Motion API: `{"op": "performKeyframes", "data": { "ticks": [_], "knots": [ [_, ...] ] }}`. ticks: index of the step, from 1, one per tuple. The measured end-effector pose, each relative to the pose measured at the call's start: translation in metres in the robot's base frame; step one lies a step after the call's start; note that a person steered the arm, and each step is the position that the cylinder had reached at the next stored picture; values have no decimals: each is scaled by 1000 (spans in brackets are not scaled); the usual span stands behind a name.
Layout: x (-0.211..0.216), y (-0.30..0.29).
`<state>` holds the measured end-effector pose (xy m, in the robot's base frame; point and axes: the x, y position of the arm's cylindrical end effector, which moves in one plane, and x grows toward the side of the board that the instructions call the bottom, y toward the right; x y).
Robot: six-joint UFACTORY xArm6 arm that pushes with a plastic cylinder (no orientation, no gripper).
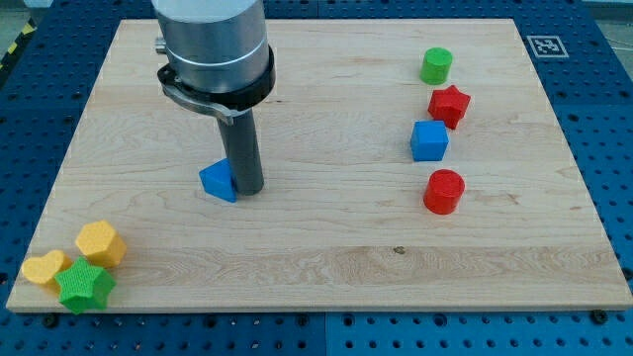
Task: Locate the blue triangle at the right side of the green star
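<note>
The blue triangle (218, 180) lies on the wooden board left of centre. My tip (248, 188) rests on the board right against the triangle's right side. The green star (85, 286) sits at the board's bottom-left corner, well below and to the left of the triangle. The rod hangs down from the grey arm body (214, 44) at the view's top.
A yellow hexagon (100, 243) and a yellow heart (44, 268) touch the green star. On the right stand a green cylinder (435, 65), a red star (449, 104), a blue cube (428, 140) and a red cylinder (443, 191). The board's front edge (316, 309) is near the star.
</note>
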<state>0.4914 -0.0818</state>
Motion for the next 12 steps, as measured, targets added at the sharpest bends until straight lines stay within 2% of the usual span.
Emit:
{"op": "performKeyframes", "data": {
  "ticks": [2, 3, 8, 12],
  "knots": [
    [-27, -3],
    [-27, -13],
    [9, -69],
    [34, -72]
  ]
}}
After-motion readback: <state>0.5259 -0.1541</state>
